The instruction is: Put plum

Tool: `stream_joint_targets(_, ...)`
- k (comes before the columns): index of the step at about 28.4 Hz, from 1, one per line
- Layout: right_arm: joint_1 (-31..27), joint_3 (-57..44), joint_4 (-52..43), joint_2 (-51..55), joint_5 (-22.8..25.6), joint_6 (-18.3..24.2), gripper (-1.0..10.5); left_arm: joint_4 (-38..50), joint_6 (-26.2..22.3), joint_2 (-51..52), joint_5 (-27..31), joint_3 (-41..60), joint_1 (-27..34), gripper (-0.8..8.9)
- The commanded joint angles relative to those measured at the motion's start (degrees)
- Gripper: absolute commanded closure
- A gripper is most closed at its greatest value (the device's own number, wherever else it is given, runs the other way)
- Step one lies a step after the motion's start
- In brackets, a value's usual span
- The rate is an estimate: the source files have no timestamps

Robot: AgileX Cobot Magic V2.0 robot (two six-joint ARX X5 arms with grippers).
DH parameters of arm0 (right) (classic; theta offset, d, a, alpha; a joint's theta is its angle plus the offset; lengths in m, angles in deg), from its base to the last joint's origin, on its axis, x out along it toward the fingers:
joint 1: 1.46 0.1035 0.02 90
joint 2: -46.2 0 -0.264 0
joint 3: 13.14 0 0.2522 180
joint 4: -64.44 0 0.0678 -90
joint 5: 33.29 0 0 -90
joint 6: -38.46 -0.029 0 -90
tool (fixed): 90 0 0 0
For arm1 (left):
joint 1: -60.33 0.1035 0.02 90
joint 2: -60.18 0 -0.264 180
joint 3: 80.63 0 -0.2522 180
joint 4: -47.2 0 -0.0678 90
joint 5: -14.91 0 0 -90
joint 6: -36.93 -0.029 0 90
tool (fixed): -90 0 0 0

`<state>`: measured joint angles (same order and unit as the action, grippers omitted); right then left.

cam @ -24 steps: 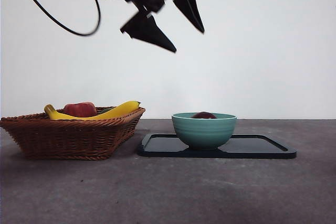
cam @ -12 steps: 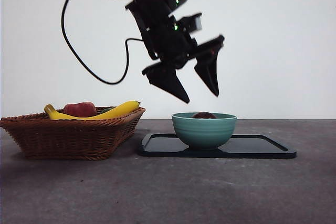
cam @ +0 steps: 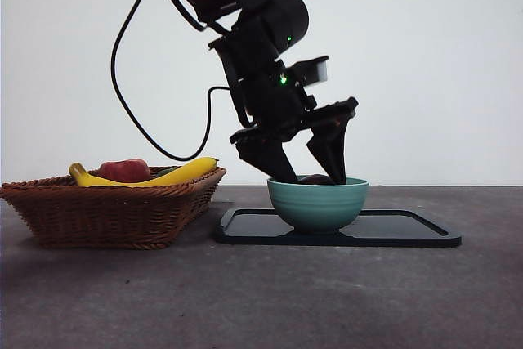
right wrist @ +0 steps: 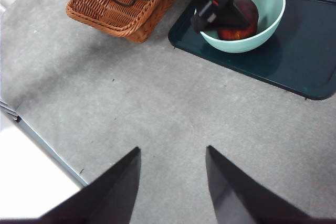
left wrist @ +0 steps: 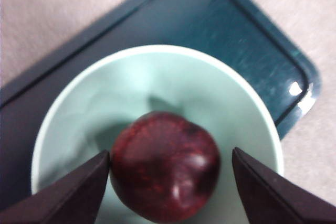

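Left wrist view: the plum (left wrist: 165,166) was seen lying in the teal bowl (left wrist: 73,108), bracketed by the left gripper (left wrist: 170,182), its fingers spread and not closed on it. If closed off-centre, the glossy fruit could be squeezed out sideways.

Plum (right wrist: 239,24) in bowl (right wrist: 268,17), tray (right wrist: 304,61)

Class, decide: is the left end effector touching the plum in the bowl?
Cannot tell. In the left wrist view one jaw meets the plum outline; the other stands clear. Left end effector open.
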<state>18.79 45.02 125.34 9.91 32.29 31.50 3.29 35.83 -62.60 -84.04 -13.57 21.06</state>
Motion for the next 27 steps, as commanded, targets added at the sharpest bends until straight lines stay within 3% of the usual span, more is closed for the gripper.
stream_joint_targets(1,0.31,0.04,-0.31,-0.28,-0.15,-0.57,7.5,0.42,-1.07,-1.9,0.07,-1.64,-0.63,4.39)
stream_joint_targets(14,0.31,0.04,-0.33,-0.28,0.02,-0.55,7.5,-0.39,-1.7,-2.08,0.11,-1.64,-0.61,4.41)
stream_joint_targets(18,0.31,0.04,-0.33,-0.28,0.02,-0.55,7.5,-0.5,-1.7,-2.08,0.11,-1.64,-0.61,5.79)
stream_joint_targets(25,0.31,0.04,-0.35,-0.28,0.13,-0.52,7.5,-0.55,-1.73,-2.08,0.11,-1.64,-0.61,6.08)
stream_joint_targets(27,0.31,0.04,-0.37,-0.28,0.46,-0.5,7.5,-0.46,-1.7,-2.08,0.11,-1.64,-0.61,6.66)
